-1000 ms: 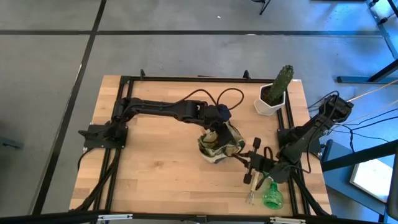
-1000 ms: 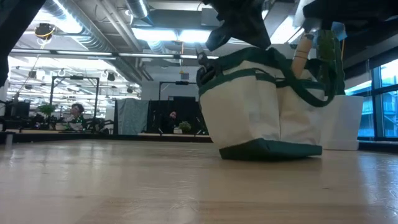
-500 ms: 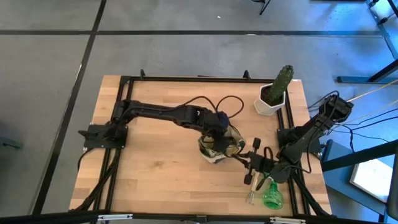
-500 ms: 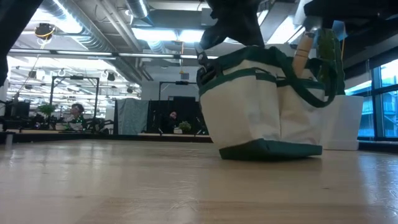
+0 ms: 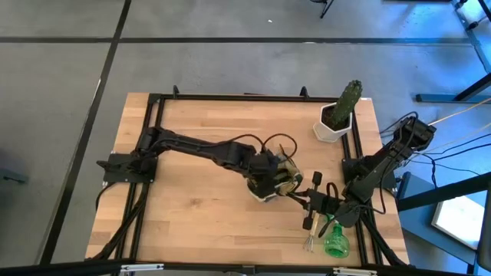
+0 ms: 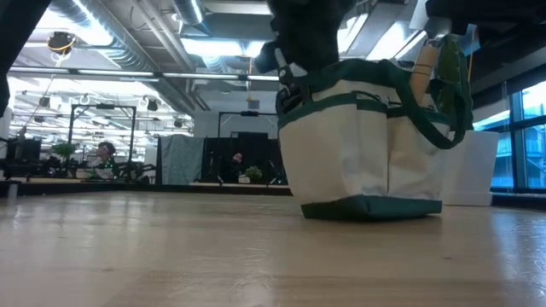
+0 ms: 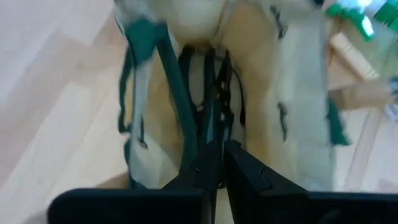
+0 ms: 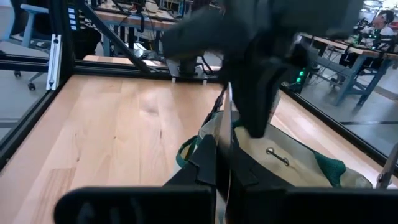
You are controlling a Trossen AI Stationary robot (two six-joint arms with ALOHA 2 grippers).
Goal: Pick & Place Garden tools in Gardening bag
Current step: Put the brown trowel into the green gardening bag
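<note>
The olive-green and beige gardening bag (image 5: 285,179) stands on its base at the table's middle (image 6: 367,145). My left gripper (image 5: 265,174) reaches down into its mouth from above, shut on the black pruners (image 7: 211,99). My right gripper (image 5: 308,196) is at the bag's right side, shut on its rim. A wooden handle (image 6: 424,64) sticks up at the bag's side. A green spray bottle (image 5: 335,242) and a wooden-handled tool (image 5: 308,230) lie on the table near the front right corner. My left gripper pinches the pruners by their upper end (image 7: 213,149) between its two fingers. The fingers point down into the bag's mouth. The pruners hang below them inside the bag, lengthwise between its walls. My right gripper pinches the bag's beige top edge (image 8: 225,121) between its two fingers, coming level from the table's right side. The edge stands upright between the fingers. The bag rests on the table on its base.
A cactus in a white hexagonal pot (image 5: 336,116) stands at the far right. Black frame rails (image 5: 230,97) run along the table's edges. Bare wood (image 5: 199,207) lies left of and in front of the bag.
My left gripper has gone toward the table's near edge and down, from the bag's far side into its mouth. The bag has shifted slightly under it. My right gripper has kept hold of the rim.
</note>
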